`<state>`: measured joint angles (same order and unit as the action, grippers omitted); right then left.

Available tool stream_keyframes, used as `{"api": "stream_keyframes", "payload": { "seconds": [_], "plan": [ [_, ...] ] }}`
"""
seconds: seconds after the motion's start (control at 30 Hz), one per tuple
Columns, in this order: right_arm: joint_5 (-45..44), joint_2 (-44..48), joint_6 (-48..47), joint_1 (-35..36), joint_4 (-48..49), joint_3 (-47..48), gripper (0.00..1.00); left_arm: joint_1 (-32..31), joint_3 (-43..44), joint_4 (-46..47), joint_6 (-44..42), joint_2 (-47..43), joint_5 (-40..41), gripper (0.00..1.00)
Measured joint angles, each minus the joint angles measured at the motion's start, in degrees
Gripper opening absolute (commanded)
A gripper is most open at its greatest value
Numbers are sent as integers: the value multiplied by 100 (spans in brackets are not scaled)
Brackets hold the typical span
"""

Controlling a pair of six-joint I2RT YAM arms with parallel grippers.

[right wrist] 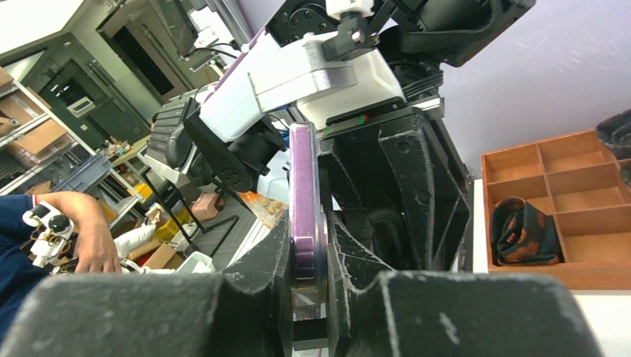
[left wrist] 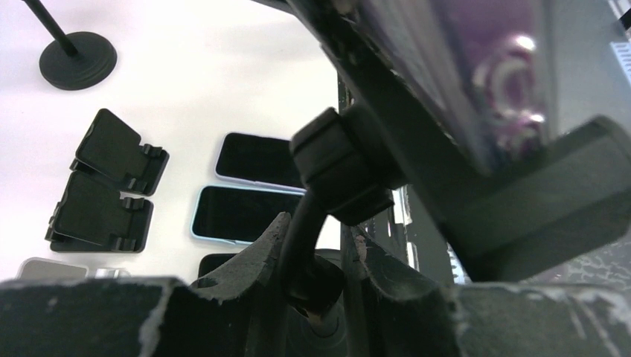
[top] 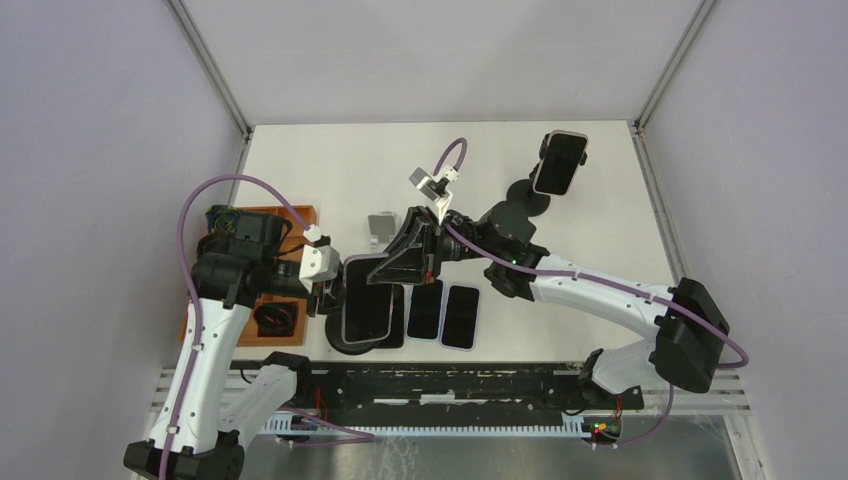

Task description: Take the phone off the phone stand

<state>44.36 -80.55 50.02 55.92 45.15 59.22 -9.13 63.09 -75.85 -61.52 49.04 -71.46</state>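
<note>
Right jaws: closed narrow on the phone [right wrist: 303, 186], with one finger [right wrist: 268, 260] against each face. The purple case edge rises straight up out of the gap. The grip is on the phone's edge. The rest of the slab runs on past the fingertips toward the left arm's white wrist [right wrist: 320, 74].

Left jaws: drawn in on the phone stand [left wrist: 342, 167], whose thin black stem passes down between the two fingers [left wrist: 249, 256]. The ball joint sits just above the fingertips. The cradle arm and the phone's back are overhead, up and to their right.

Phone is in the stand's cradle, not yet off. In the top view it [top: 365, 300] lies between the two sets of jaws, touching the right ones, with the stand's round base [top: 350, 345] below it on the bench [top: 330, 160].

Beyond the left jaws: two flat phones [left wrist: 257, 158] side by side, screens up. Further left are two folding stands [left wrist: 119, 152], and a second round base [left wrist: 78, 59] is far off at upper left.

Beyond the right jaws, to the right: a wooden tray [right wrist: 565, 201] with a dark patterned bundle [right wrist: 524, 230] in one compartment.

A second mounted phone [top: 558, 163] is well apart from both jaws, at the far right of the bench.
</note>
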Motion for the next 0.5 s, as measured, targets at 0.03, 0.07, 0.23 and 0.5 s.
{"api": "stream_keyframes", "payload": {
  "seconds": [0.03,0.07,0.23,0.5],
  "plan": [
    [20,0,-11,-33,-13,0,0,0,-24,-15,-79,0,46,2],
    [33,0,-24,-61,-17,0,0,0,-42,-31,-136,0,66,2],
    [39,33,-9,-142,181,-157,0,0,-70,-63,-457,-4,133,2],
    [57,101,446,-393,981,-643,0,-39,-210,-20,-894,-7,140,2]
  ]
}}
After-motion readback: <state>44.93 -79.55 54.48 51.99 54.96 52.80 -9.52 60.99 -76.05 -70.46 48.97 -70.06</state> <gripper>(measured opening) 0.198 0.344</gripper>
